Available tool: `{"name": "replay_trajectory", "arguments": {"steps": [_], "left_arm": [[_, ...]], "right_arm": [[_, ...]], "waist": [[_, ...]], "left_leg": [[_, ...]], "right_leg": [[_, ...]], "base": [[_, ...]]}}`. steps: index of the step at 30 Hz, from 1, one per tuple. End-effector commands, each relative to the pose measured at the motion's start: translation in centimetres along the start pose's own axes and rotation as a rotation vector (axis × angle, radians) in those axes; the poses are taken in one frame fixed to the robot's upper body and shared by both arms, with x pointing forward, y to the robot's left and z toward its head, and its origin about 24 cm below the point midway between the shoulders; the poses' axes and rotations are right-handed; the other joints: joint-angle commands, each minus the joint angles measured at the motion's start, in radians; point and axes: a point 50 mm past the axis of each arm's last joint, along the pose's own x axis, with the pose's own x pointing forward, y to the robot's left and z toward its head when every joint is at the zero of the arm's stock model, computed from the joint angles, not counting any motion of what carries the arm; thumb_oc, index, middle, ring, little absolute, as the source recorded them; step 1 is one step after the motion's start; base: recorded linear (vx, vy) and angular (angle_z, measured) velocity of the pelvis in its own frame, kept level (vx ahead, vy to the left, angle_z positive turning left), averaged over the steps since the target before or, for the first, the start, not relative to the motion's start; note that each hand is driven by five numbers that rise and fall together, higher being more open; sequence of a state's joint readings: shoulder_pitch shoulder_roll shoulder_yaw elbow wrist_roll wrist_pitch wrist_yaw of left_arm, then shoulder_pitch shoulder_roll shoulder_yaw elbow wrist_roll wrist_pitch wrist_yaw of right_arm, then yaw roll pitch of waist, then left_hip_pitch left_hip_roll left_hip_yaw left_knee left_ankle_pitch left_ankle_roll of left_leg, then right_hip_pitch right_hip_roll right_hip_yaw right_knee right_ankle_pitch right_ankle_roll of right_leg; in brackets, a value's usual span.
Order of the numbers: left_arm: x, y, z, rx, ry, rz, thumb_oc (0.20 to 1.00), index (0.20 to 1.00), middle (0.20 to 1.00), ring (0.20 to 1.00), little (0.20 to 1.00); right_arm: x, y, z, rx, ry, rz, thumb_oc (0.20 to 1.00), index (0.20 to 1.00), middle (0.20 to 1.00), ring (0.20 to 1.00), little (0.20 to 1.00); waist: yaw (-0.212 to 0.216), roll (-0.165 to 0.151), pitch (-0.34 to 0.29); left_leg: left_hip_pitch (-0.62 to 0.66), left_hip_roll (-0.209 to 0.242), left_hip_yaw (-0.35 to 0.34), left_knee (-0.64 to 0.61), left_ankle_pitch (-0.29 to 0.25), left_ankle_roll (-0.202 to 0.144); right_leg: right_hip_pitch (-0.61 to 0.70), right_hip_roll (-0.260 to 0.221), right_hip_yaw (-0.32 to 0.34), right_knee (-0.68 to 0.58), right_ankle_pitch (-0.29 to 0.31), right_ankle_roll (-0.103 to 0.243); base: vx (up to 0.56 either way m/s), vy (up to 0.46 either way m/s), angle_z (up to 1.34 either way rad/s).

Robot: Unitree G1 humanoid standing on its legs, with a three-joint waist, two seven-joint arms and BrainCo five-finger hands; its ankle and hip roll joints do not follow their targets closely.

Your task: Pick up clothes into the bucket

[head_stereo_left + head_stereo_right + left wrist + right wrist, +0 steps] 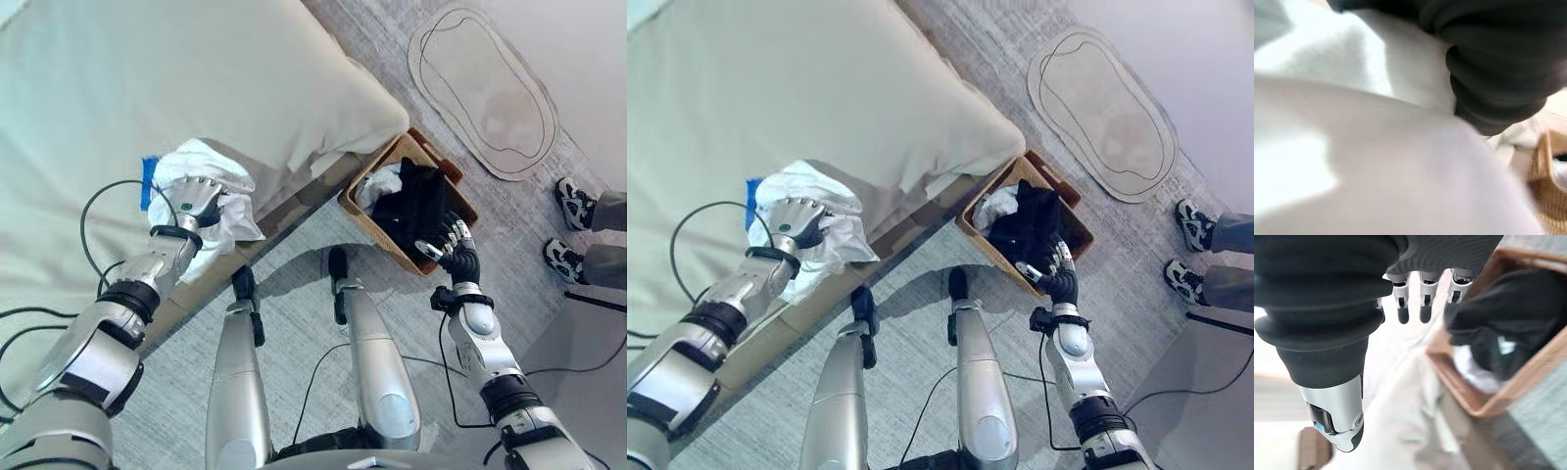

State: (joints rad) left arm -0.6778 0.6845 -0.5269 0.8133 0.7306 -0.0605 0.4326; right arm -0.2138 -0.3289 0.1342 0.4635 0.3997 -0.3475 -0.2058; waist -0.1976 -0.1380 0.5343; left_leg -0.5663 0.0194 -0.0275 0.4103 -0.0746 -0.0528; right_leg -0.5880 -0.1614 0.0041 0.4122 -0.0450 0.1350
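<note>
Cloth sits at nine o'clock, my left hand curled on it. Right hand hangs spread over basket. Next I carry it across.

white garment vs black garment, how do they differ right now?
Colour: the white garment is pale, the black garment dark. Place: the white garment lies on the bed edge, while the black garment sits in the basket. Contact: the left hand is curled into the white garment; the right hand hovers open by the black garment. Both are crumpled.
</note>
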Motion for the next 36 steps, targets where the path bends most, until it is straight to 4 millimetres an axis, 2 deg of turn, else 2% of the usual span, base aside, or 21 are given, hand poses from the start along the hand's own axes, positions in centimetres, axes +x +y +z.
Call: {"name": "replay_trajectory", "arguments": {"steps": [1, 7, 8, 10, 12, 13, 15, 17, 20, 24, 27, 36], "left_arm": [[-0.1, 1.5, 0.3, -0.090, -0.006, 0.125, 0.200, 0.200, 0.200, 0.200, 0.200], [-1.7, 3.3, 4.1, -0.268, -0.193, 0.226, 0.200, 0.200, 0.200, 0.200, 0.200], [-1.7, 3.3, 4.0, -0.267, -0.192, 0.226, 0.200, 0.200, 0.200, 0.200, 0.200], [-2.6, 4.8, 6.1, -0.388, -0.306, 0.273, 0.200, 0.200, 0.200, 0.200, 0.200], [-3.3, 5.7, 7.2, -0.501, -0.371, 0.280, 0.200, 0.200, 0.200, 0.200, 0.200], [-3.3, 5.7, 7.1, -0.501, -0.370, 0.280, 0.200, 0.200, 0.200, 0.200, 0.200], [-3.9, 7.0, 8.9, -0.654, -0.469, 0.284, 0.200, 0.200, 0.200, 0.200, 0.200], [-4.3, 8.4, 9.8, -0.732, -0.542, 0.297, 0.200, 0.200, 0.200, 0.200, 0.200], [-4.9, 9.4, 10.9, -0.891, -0.609, 0.277, 0.200, 0.200, 0.200, 0.200, 0.200], [-5.4, 9.8, 11.6, -0.975, -0.652, 0.257, 0.200, 0.200, 0.200, 0.200, 0.200], [-6.0, 9.8, 12.6, -1.073, -0.701, 0.207, 0.200, 0.200, 0.200, 0.200, 0.200], [-7.2, 9.9, 14.5, -1.187, -0.779, 0.136, 0.200, 0.200, 0.200, 0.200, 0.200]], "right_arm": [[0.0, -1.1, 1.5, -0.090, -0.079, -0.018, 1.000, 1.000, 1.000, 1.000, 1.000], [0.6, 0.2, 2.6, -0.330, -0.135, 0.110, 1.000, 1.000, 1.000, 1.000, 1.000], [0.6, 0.3, 2.6, -0.330, -0.135, 0.110, 1.000, 1.000, 1.000, 1.000, 1.000], [0.6, 1.8, 2.4, -0.399, -0.133, 0.231, 1.000, 1.000, 1.000, 1.000, 1.000], [0.6, 3.2, 2.3, -0.469, -0.137, 0.326, 1.000, 1.000, 1.000, 1.000, 1.000], [0.6, 3.2, 2.2, -0.469, -0.137, 0.327, 1.000, 1.000, 1.000, 1.000, 1.000], [0.6, 5.5, 2.1, -0.543, -0.151, 0.461, 1.000, 1.000, 1.000, 1.000, 1.000], [0.3, 7.0, 2.3, -0.522, -0.166, 0.536, 1.000, 1.000, 1.000, 1.000, 1.000], [-0.3, 9.4, 2.9, -0.491, -0.199, 0.645, 1.000, 1.000, 1.000, 1.000, 1.000], [-0.6, 10.9, 3.6, -0.441, -0.229, 0.694, 1.000, 1.000, 1.000, 1.000, 1.000], [-1.4, 12.9, 4.1, -0.366, -0.239, 0.771, 1.000, 1.000, 1.000, 1.000, 1.000], [-1.9, 14.9, 5.0, -0.256, -0.267, 0.789, 1.000, 1.000, 1.000, 1.000, 1.000]], "waist": [[0.040, 0.006, -0.060], [0.084, 0.025, -0.133], [0.082, 0.023, -0.134], [0.102, 0.033, -0.172], [0.113, 0.038, -0.202], [0.112, 0.038, -0.202], [0.126, 0.044, -0.241], [0.128, 0.047, -0.262], [0.132, 0.051, -0.296], [0.136, 0.056, -0.325], [0.143, 0.059, -0.349], [0.145, 0.061, -0.378]], "left_leg": [[0.056, -0.031, 0.032, 0.066, -0.092, 0.038], [0.218, -0.036, 0.018, -0.078, -0.052, 0.030], [0.219, -0.038, 0.018, -0.082, -0.049, 0.031], [0.288, -0.036, 0.008, -0.148, -0.034, 0.030], [0.325, -0.040, 0.003, -0.191, -0.019, 0.031], [0.327, -0.040, 0.002, -0.192, -0.018, 0.030], [0.367, -0.044, -0.003, -0.223, -0.012, 0.031], [0.394, -0.045, -0.004, -0.244, -0.007, 0.032], [0.435, -0.046, -0.004, -0.276, -0.005, 0.034], [0.462, -0.043, -0.003, -0.296, -0.003, 0.035], [0.489, -0.043, -0.001, -0.302, -0.008, 0.038], [0.515, -0.046, 0.002, -0.308, -0.018, 0.045]], "right_leg": [[0.072, -0.042, -0.022, -0.202, 0.162, 0.043], [0.239, -0.058, -0.058, -0.306, 0.180, 0.046], [0.239, -0.060, -0.058, -0.307, 0.181, 0.047], [0.301, -0.058, -0.072, -0.337, 0.181, 0.046], [0.334, -0.056, -0.083, -0.353, 0.179, 0.046], [0.335, -0.057, -0.084, -0.354, 0.179, 0.046], [0.372, -0.053, -0.096, -0.371, 0.177, 0.046], [0.399, -0.049, -0.104, -0.383, 0.177, 0.046], [0.435, -0.045, -0.115, -0.403, 0.175, 0.046], [0.458, -0.045, -0.121, -0.414, 0.172, 0.047], [0.483, -0.046, -0.120, -0.418, 0.166, 0.047], [0.511, -0.050, -0.124, -0.426, 0.161, 0.051]], "base": [[0.10, -0.034, -0.05], [0.11, -0.015, 0.08], [0.11, -0.003, 0.07], [0.11, 0.002, 0.13], [0.07, -0.001, 0.11], [0.08, -0.003, 0.14], [0.10, -0.004, 0.18], [0.09, -0.001, 0.14], [0.09, 0.007, 0.07], [0.07, 0.006, 0.01], [0.08, 0.016, -0.01], [0.03, 0.007, -0.01]]}}
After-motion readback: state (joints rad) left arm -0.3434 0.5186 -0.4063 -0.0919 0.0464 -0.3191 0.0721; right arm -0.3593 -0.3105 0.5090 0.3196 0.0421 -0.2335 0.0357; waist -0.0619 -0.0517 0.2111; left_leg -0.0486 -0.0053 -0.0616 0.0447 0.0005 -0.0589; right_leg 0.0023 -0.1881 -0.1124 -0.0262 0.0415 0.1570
